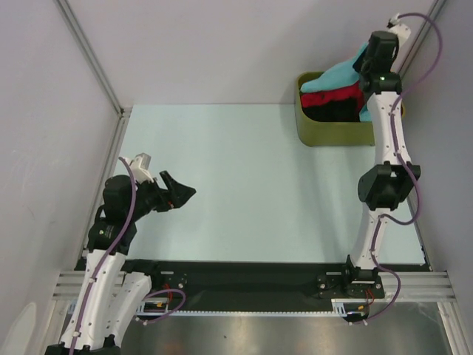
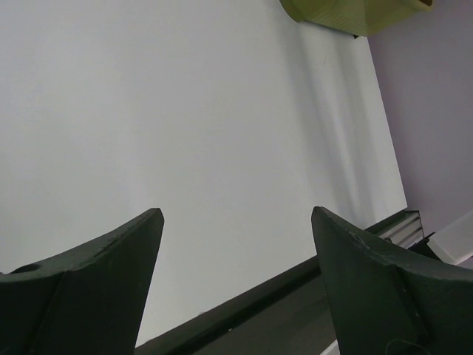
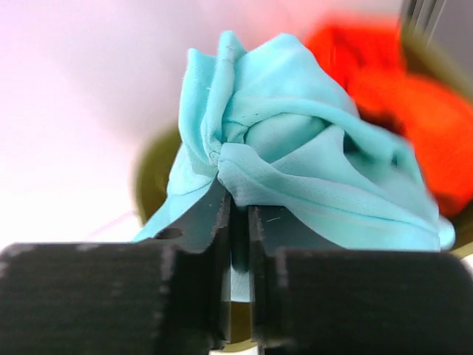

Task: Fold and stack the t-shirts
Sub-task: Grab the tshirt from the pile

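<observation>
- TOP EXTERNAL: Olive-green bin [image 1: 336,134] sits at upper right of the pale table [image 1: 244,170], against the back wall. Inside it are a teal t-shirt [image 1: 341,75] on top and a magenta-red t-shirt [image 1: 325,97] under it, w/ darker cloth or shadow lower down; can't tell which.
- Teal shirt is bunched, not flat. Its long axis runs diagonally from the bin's left-centre up to the right, and its peak points at the right gripper [image 1: 367,65], which hangs over the bin's right half. Gripper's fingers are mostly hidden by the wrist here.
- Left gripper [image 1: 179,188] sits at lower left of frame, well apart from bin and shirts, fingers spread and nothing between them.
- LEFT WRIST: Left gripper [image 2: 233,218] is released, its two dark fingers wide apart at the frame's bottom w/ bare table [image 2: 185,111] between them. A corner of the bin [image 2: 347,15] shows at top right; contents are out of view.
- RIGHT WRIST: Right gripper [image 3: 238,207] is clenched on the teal t-shirt [image 3: 295,148], fingers nearly touching w/ a pinch of cloth between. Folds gather into a knot at the fingertips, and the bulk spreads up and to the right.
- Orange t-shirt [image 3: 421,111] lies blurred behind it at right. A bit of bin rim [image 3: 151,174] shows at left.
</observation>
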Tool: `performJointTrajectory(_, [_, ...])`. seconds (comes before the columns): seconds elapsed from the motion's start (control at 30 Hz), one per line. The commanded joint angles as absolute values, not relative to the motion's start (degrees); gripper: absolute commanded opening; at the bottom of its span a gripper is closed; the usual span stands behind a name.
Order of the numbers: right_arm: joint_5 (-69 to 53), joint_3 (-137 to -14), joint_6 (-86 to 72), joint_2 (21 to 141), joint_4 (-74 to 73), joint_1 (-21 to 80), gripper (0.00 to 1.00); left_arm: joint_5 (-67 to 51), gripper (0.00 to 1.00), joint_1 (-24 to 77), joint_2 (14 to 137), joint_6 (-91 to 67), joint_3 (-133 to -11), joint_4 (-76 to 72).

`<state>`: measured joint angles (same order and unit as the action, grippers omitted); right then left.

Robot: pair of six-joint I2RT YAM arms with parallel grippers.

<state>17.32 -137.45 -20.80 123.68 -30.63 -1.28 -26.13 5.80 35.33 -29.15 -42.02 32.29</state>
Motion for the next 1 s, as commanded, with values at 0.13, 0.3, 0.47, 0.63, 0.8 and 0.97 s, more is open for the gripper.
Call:
performJointTrajectory(0.13, [15.0,-140.9,-17.7,112.1,-19.2,-2.6,0.01,-26.9,0.88,5.4,33.0,-32.9,-44.4,31.3])
performJointTrajectory(0.3, [9.9,-135.6,-22.1,114.0,-20.7,-4.6,0.11,-27.9,0.88,5.4,32.1,-33.5,-44.0,32.7])
performJointTrajectory(0.47, [6.0,-136.0,-23.5,119.0,-24.1,-6.2,0.02,-28.6,0.88,5.3,32.5,-33.8,-43.2,33.8])
performJointTrajectory(0.63, [4.7,-135.0,-26.0,121.6,-26.7,-7.3,0.26,-28.7,0.88,5.4,32.4,-33.2,-42.8,35.2])
performJointTrajectory(0.8, [2.8,-133.8,-27.2,122.5,-27.9,-7.4,0.0,-29.5,0.88,5.4,33.3,-33.4,-42.2,34.3])
performJointTrajectory(0.97, [1.6,-134.7,-26.9,121.6,-27.5,-6.9,0.0,-29.8,0.88,5.4,33.9,-33.4,-42.3,33.2])
